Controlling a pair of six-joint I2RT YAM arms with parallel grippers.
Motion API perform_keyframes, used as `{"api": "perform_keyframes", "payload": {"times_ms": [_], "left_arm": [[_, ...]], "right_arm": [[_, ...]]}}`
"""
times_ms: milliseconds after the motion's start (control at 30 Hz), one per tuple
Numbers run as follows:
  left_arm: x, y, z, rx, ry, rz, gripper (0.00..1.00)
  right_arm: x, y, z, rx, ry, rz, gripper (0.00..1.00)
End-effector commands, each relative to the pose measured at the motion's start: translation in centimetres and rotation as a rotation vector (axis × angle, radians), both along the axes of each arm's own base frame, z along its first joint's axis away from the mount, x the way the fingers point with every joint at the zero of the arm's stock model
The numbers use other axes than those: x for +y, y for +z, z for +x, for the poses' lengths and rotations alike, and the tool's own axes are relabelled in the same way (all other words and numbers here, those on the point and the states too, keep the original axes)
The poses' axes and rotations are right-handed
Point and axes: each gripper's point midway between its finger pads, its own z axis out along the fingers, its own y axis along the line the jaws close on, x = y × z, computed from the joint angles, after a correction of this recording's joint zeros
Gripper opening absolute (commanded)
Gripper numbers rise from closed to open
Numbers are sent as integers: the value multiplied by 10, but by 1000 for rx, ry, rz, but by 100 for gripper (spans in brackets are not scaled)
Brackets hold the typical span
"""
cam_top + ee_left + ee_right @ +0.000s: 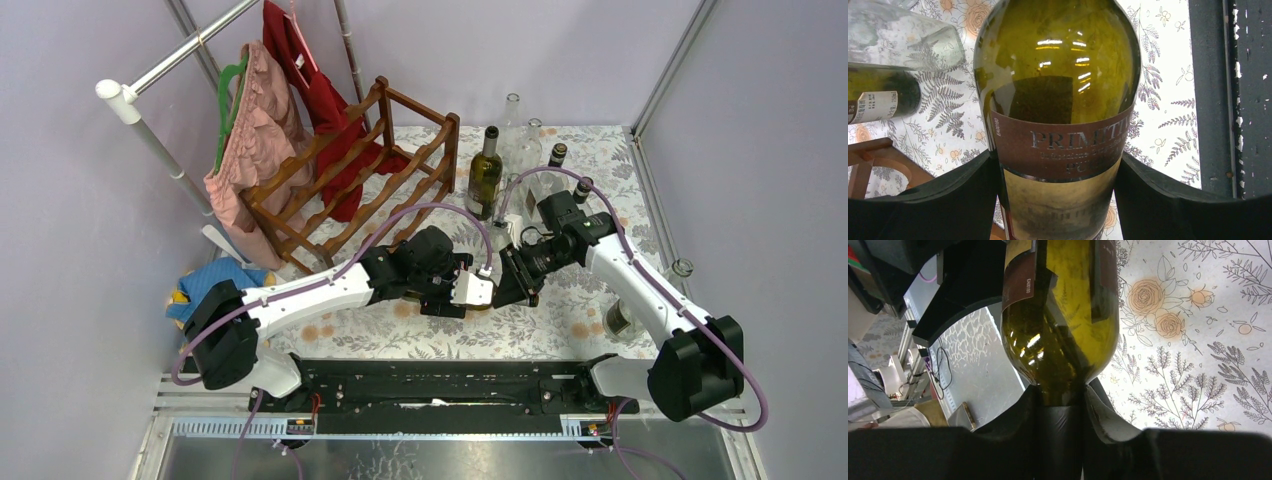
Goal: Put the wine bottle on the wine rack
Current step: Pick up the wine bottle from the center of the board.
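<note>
The wine bottle [1058, 75] is olive-green glass with a brown and gold label, and it lies level between both arms over the floral tablecloth. My left gripper [1058, 200] is shut on its labelled body, one black finger [948, 200] on each side. My right gripper [1060, 405] is shut on the bottle's neck just below the shoulder [1063, 340]. In the top view the two grippers, left [470, 290] and right [515, 275], meet at mid-table and hide most of the bottle. The wine rack [360, 170], dark reddish-brown wood with scalloped rails, stands at the back left, apart from both grippers.
A green bottle [486, 172], clear bottles [515, 130] and dark bottles [556, 155] stand at the back, right of the rack. Glassware [680, 268] sits near the right edge. Pink [250, 140] and red [310, 80] garments hang from a metal rail by the rack. A blue cloth [210, 280] lies at the left.
</note>
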Motion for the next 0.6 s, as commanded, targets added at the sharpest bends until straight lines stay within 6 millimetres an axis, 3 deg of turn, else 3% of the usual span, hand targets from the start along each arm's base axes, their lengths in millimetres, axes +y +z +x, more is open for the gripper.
{"api": "perform_keyframes", "payload": {"times_ms": [0, 67, 167, 267, 333, 567], "left_arm": [[-41, 60, 21, -130, -24, -209, 0], [-40, 58, 22, -130, -19, -203, 0], [-38, 56, 25, -129, 2, -198, 1], [-37, 61, 29, -129, 44, -215, 39], [-36, 63, 30, -132, 58, -230, 56], [-30, 74, 27, -129, 99, -282, 90]], "right_arm": [[10, 18, -6, -30, 59, 58, 16], [10, 22, -8, -30, 66, 67, 1], [14, 34, -10, -18, 68, 106, 0], [19, 40, -13, 25, 60, 148, 0], [21, 41, -13, 39, 49, 163, 0], [26, 51, -12, 70, 27, 225, 0]]}}
